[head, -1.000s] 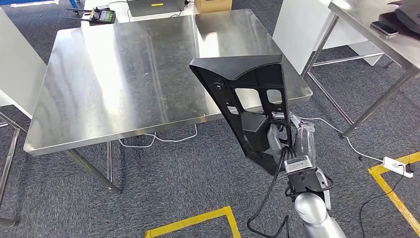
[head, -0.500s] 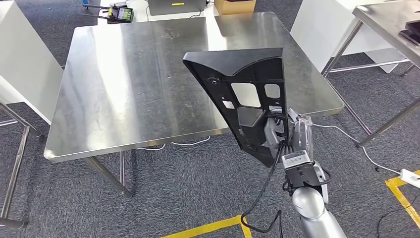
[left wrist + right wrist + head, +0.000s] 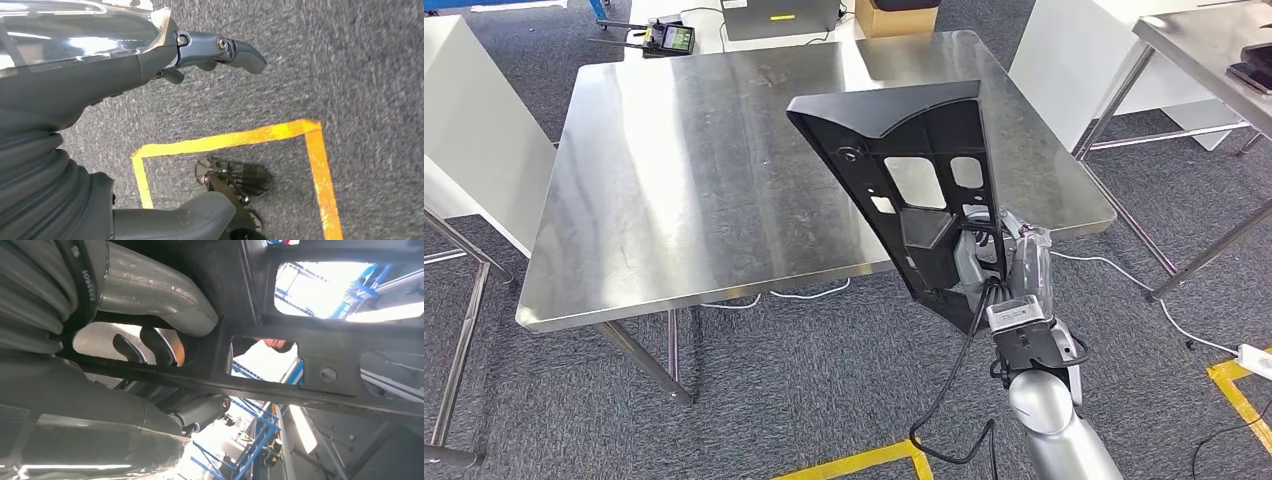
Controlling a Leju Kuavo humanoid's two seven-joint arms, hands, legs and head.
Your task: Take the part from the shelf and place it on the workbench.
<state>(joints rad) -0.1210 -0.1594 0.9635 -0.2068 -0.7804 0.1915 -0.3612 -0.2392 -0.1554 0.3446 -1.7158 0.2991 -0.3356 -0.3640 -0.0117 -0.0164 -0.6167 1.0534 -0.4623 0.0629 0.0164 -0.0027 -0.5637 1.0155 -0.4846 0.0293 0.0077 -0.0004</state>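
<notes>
Part [image 3: 904, 170] stands upright in the right hand [image 3: 984, 262], which grips it low at the narrow end, fingers [image 3: 150, 347] hooked through a cutout and thumb pressed on the frame; that low hold probably keeps the wide top clear of the workbench [image 3: 694, 170] edge. It hangs over the near right corner, not touching. It is a black, wedge-shaped plastic panel with ribs and several openings. The left hand [image 3: 150, 55] hangs over the carpet, fingers loosely spread, holding nothing.
</notes>
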